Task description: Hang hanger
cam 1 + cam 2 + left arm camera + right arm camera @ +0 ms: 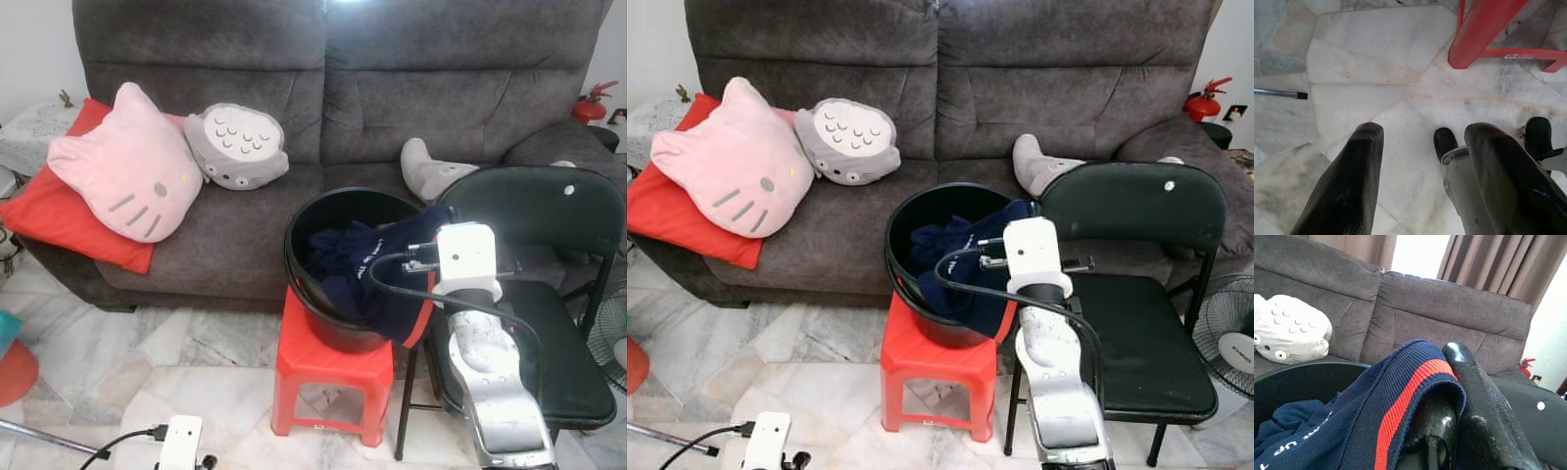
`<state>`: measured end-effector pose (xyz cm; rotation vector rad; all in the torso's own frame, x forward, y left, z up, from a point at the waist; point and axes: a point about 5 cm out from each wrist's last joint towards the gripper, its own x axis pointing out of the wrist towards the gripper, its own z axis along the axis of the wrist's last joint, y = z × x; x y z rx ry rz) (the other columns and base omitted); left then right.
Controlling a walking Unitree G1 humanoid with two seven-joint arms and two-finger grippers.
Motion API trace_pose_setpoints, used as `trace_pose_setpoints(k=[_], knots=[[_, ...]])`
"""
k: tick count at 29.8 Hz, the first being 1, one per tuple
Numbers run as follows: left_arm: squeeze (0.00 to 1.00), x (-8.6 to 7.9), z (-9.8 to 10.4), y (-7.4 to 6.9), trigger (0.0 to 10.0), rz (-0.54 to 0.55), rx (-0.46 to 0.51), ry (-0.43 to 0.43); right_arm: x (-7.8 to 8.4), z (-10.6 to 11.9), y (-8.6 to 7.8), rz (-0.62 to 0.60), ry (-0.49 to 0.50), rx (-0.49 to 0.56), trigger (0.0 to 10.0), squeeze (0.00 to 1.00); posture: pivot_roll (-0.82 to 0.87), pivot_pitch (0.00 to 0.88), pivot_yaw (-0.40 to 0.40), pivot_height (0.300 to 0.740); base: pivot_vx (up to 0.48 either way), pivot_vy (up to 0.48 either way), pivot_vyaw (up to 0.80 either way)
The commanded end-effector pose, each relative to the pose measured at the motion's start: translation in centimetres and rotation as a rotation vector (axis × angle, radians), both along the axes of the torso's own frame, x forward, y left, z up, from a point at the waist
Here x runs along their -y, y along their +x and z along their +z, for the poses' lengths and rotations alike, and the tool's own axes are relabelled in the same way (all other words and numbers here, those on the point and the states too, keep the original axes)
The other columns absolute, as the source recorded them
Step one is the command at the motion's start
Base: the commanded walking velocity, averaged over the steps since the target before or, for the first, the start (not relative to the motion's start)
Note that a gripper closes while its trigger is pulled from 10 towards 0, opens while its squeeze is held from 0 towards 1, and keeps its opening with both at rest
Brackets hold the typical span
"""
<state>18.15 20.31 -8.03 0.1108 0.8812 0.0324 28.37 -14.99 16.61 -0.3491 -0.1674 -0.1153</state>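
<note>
Writing: white letters showed on the dark blue shirt (pixel 377 269), but they were too small and folded to read. In the right wrist view the letters "UP" could be made out on the cloth.
Shirt: it was dark blue with a red stripe at its edge. It lay partly in the black bucket (pixel 323 230) and hung over the rim toward the right arm.
Bucket: it stood on a small red stool (pixel 328 367) on the marble floor (pixel 196 352), in front of the grey sofa (pixel 392 88).
Right gripper (pixel 1449 396): the right arm reached up and forward to the bucket's rim. Its black fingers (pixel 1474 396) were clamped on the shirt's striped edge.
Left gripper (pixel 1420 161): it hung low and pointed down at the floor, near a leg of the stool. Its fingers (pixel 1352 181) were apart and held nothing.
Chair: a black folding chair (pixel 549 294) stood just beside the stool, on the robot's right.
Sofa things: a pink cat pillow (pixel 127 166) leaned on a red cushion (pixel 59 215), and a grey round pillow (pixel 235 147) sat next to it.
Far corner: a red fire extinguisher (pixel 591 105) showed behind the sofa arm.
</note>
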Motion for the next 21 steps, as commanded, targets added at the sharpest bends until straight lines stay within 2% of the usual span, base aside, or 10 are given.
trace_pose_setpoints(k=[1, 3, 11, 13, 21], knots=[[0.00, -0.07, -0.13, -0.28, 10.0, 0.007, -0.006, 0.006, -0.15, 0.15, 0.11, -0.001, 0.011, 0.013, 10.0, 0.00, -0.06, 0.000, 0.022, 0.740, -0.277, 0.000, 0.00], [0.00, -0.08, -0.08, -0.19, 10.0, 0.012, -0.002, 0.005, -0.49, 0.13, 0.23, 0.015, 0.003, 0.013, 10.0, 0.00, -0.06, 0.000, 0.021, 0.740, -0.292, 0.000, 0.00], [0.00, -0.11, -0.04, -0.10, 10.0, 0.012, 0.000, 0.007, 0.13, 0.34, 0.23, -0.012, -0.014, 0.018, 10.0, 0.00, -0.07, 0.000, 0.027, 0.740, -0.317, 0.000, 0.00], [0.00, -0.12, -0.03, -0.10, 10.0, 0.012, 0.000, 0.007, 0.10, 0.27, 0.23, -0.016, 0.017, 0.012, 10.0, 0.00, -0.07, 0.000, 0.028, 0.740, -0.311, 0.000, 0.00], [0.00, -0.14, -0.01, -0.06, 10.0, 0.013, 0.003, 0.008, -0.16, 0.38, 0.27, -0.008, -0.006, 0.019, 10.0, 0.00, -0.07, 0.001, 0.026, 0.740, -0.308, 0.000, 0.00]])
